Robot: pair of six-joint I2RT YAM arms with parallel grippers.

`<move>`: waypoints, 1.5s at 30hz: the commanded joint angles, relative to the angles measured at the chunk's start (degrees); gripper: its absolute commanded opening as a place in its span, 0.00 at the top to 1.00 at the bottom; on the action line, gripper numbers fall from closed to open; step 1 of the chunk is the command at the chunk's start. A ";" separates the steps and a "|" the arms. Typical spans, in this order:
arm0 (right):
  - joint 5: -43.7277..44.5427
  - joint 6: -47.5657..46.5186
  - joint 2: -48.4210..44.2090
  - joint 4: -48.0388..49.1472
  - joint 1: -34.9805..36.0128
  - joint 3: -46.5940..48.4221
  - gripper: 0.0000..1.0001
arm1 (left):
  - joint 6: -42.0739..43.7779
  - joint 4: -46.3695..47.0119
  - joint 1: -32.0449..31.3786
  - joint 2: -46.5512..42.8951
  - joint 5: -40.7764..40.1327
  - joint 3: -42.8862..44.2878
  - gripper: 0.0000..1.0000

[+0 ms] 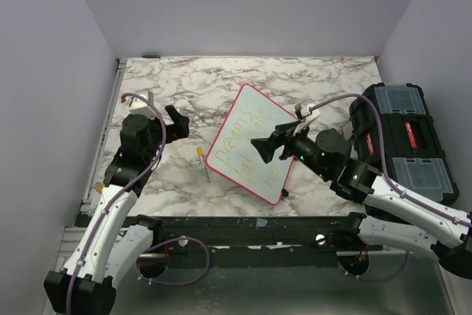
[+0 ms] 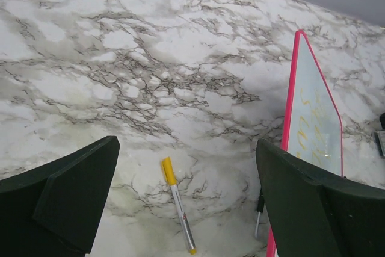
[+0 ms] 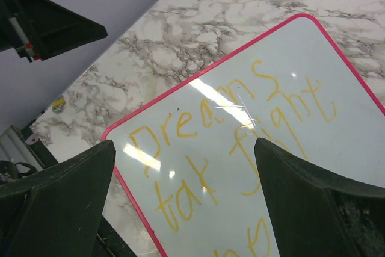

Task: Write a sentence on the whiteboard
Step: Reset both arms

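The whiteboard (image 1: 247, 142), white with a red-pink rim, lies tilted on the marble table (image 1: 184, 86). It also shows in the left wrist view (image 2: 313, 121) and the right wrist view (image 3: 313, 142). The sentence (image 1: 243, 151) in yellow handwriting starts with "Dreams" (image 3: 204, 118). A yellow-capped marker (image 1: 203, 163) lies on the table left of the board, capped (image 2: 177, 212). My left gripper (image 1: 177, 123) is open and empty above the table, left of the board. My right gripper (image 1: 267, 147) is open and empty, hovering over the board's face.
A black toolbox (image 1: 405, 142) with red latches stands at the right edge of the table. A small dark clip or pen (image 2: 260, 209) lies by the board's near edge. Grey walls close in the left, back and right sides.
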 commanded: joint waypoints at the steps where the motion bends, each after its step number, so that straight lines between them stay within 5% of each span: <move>1: 4.75 2.56 -2.14 -0.26 0.24 -2.37 0.00 | -0.48 0.90 0.40 -7.12 -2.48 -2.59 0.01; 12: 9.47 6.92 -10.28 1.60 0.25 -11.69 0.00 | 1.37 -11.58 0.39 -21.69 -3.16 0.11 0.02; 24: 12.34 13.96 -19.10 -4.74 0.24 -18.46 0.00 | 5.69 -15.63 0.40 -34.51 -7.01 -7.95 0.02; 45: 13.84 17.10 -19.66 -8.07 0.24 -15.29 0.00 | 7.23 -14.55 0.38 -34.74 -3.99 -9.07 0.02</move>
